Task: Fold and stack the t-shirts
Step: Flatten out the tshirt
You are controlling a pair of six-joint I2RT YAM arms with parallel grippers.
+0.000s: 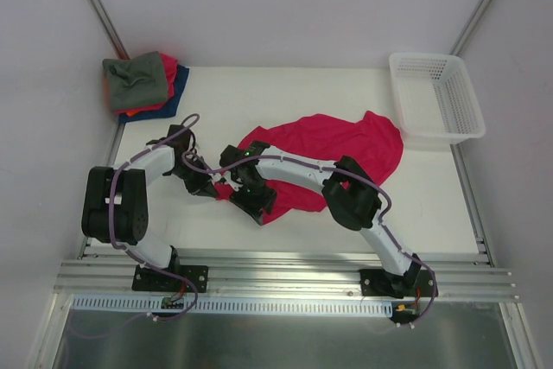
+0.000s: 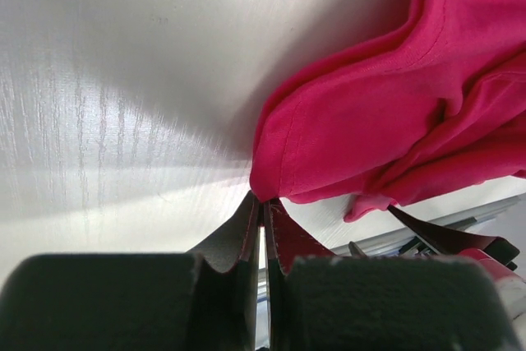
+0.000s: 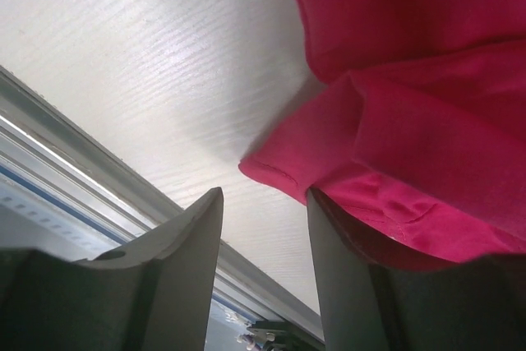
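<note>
— Where does the top view sit?
— High, behind the arm bases [image 1: 168, 278], looking down on the whole white wood-grain table [image 1: 302, 97], far off.
— And the wrist views?
— Low and very near the tabletop, each peering out past its own fingers: left gripper's fingers [image 2: 234, 240], right gripper's fingers [image 3: 185, 244]. All three share the crimson-red soft cloth t-shirt [image 1: 363, 140] and table beside it.

T-shirt [image 1: 346, 144] centre, stack [image 1: 138, 81] rear-left, basket [image 1: 460, 97] rear-right

t-shirts [image 1: 346, 144]: 4 — one spread, three stacked | basket [image 1: 423, 57]: 1 | arms [image 1: 294, 166]: 2
</note>
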